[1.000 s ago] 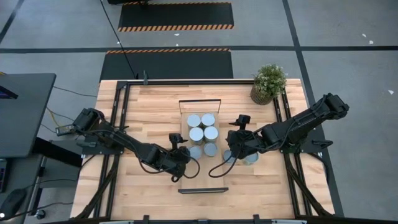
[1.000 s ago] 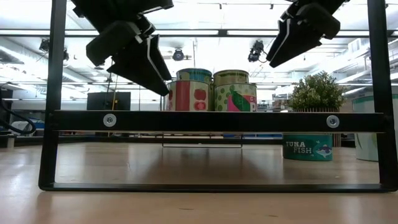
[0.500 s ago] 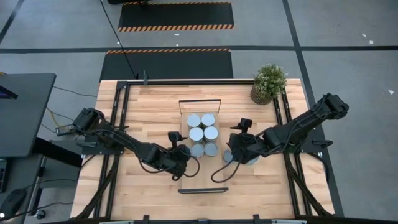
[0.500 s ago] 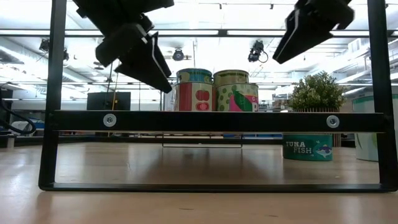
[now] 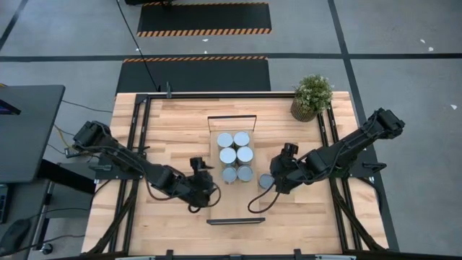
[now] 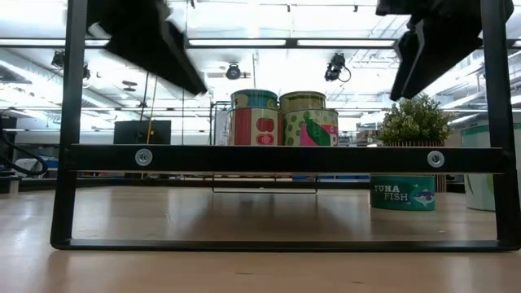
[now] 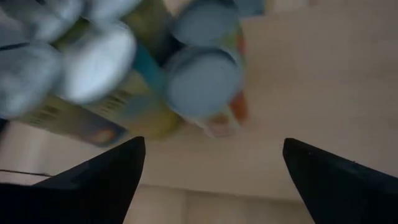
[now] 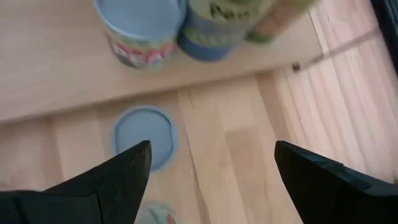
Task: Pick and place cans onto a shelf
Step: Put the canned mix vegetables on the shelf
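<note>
The light-wood shelf [image 5: 235,204] stands mid-table, its black end frame [image 6: 285,159] close in the low view. Several silvery-lidded cans [image 5: 236,155] stand on it in two rows; they also show in the low view [image 6: 281,118]. One blue-lidded can [image 5: 266,180] stands on the tabletop right of the shelf; it shows in the right wrist view [image 8: 144,135] and reads "Tuna Fish" in the low view [image 6: 404,194]. My left gripper [image 5: 208,189] is open and empty above the shelf's near left side. My right gripper [image 5: 276,178] is open and empty above the tabletop can.
A potted plant [image 5: 312,97] stands at the far right corner. Black frame rails [image 5: 138,144] run along both table sides. A second can's lid [image 8: 155,214] peeks in beside my right gripper. Bare tabletop [image 5: 173,130] lies left of the shelf.
Both grippers have moved away from the cans on the shelf. My left gripper has drawn back slightly toward the table's near side; my right gripper has drawn back toward the right. Neither holds anything. The cans have not moved.
</note>
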Robot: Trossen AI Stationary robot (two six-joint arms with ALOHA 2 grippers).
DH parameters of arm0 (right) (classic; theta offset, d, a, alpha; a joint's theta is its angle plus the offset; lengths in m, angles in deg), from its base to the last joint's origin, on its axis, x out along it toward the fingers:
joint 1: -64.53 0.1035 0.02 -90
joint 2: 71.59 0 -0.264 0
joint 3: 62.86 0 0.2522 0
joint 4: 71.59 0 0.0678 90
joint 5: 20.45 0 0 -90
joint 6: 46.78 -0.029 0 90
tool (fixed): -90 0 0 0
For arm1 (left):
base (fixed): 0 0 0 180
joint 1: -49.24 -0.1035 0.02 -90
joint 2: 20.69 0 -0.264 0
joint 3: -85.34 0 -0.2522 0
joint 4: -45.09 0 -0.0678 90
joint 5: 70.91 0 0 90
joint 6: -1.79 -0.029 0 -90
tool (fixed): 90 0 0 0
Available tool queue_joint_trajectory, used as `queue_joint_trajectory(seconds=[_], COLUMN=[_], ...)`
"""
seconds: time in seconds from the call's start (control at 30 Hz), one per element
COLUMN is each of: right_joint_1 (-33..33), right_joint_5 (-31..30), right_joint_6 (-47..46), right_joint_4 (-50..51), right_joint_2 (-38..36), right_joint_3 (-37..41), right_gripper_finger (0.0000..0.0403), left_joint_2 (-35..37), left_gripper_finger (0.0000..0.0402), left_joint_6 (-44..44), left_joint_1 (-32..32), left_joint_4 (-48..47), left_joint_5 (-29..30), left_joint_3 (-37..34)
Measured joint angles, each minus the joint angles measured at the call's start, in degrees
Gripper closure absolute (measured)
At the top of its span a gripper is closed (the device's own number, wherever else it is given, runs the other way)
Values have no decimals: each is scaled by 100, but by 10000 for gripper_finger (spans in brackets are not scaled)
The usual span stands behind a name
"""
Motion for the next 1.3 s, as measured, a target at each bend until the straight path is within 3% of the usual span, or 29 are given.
queue_joint_trajectory(seconds=[0.17, 0.4, 0.57, 1.3], right_joint_1=[65, 70, 50, 26], right_joint_5=[232, 444, 1077, 1472], right_joint_6=[-531, -1159, -1458, -2344], right_joint_4=[121, 35, 11, 561], right_joint_2=[0, -2, 0, 0], right_joint_3=[0, 269, 455, 455], right_gripper_finger=[55, 55, 55, 55], left_joint_2=[0, 2, 116, 140], left_gripper_finger=[15, 15, 15, 15], left_joint_6=[150, -50, -451, 110], left_joint_1=[350, 660, 861, 937], left_joint_4=[1048, 1505, 1998, 2097], left_joint_5=[117, 1013, 1600, 1469], left_joint_3=[-694, -788, -785, -788])
